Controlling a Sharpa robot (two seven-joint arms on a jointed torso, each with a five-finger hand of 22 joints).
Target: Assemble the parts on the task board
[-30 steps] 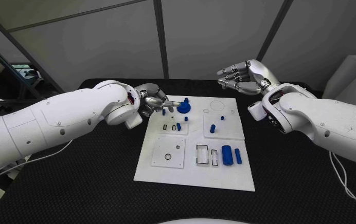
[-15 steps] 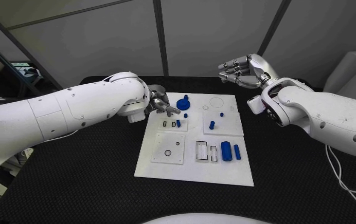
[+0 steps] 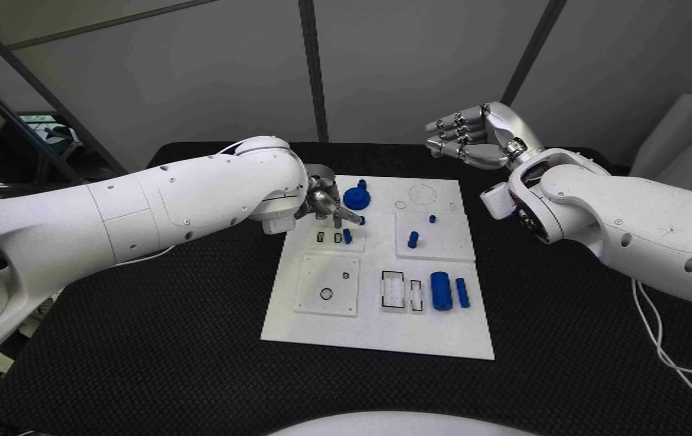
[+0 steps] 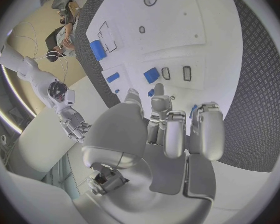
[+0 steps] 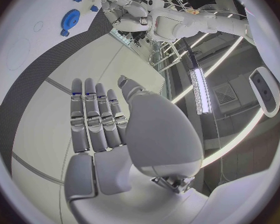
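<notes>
Reaching in over the far left part of the task board (image 3: 378, 328), the left hand (image 3: 320, 203) is hovering low with its fingers (image 4: 207, 129) bent downward beside the blue gear (image 3: 356, 197). Whether it is pinching anything I cannot tell (a sliver of blue is showing between the fingers in the left wrist view, but it may simply be a part on the board behind them). The white board is lying in the middle of the black table (image 3: 173, 356). A small blue peg (image 3: 348, 236) is standing just near the fingertips, by two dark slots. Toward the board's middle, another blue peg (image 3: 413, 240) is standing upright with a smaller blue stud (image 3: 431, 221) just beyond it. On the near right part of the board, a blue block (image 3: 440, 290) and a slimmer blue bar (image 3: 462, 291) are lying side by side, next to dark rectangular cut-outs.

The right hand (image 3: 470, 140) is hanging in the air beyond the board's far right corner, well apart from it, holding nothing, its fingers (image 5: 91, 115) loosely extended and close together.
</notes>
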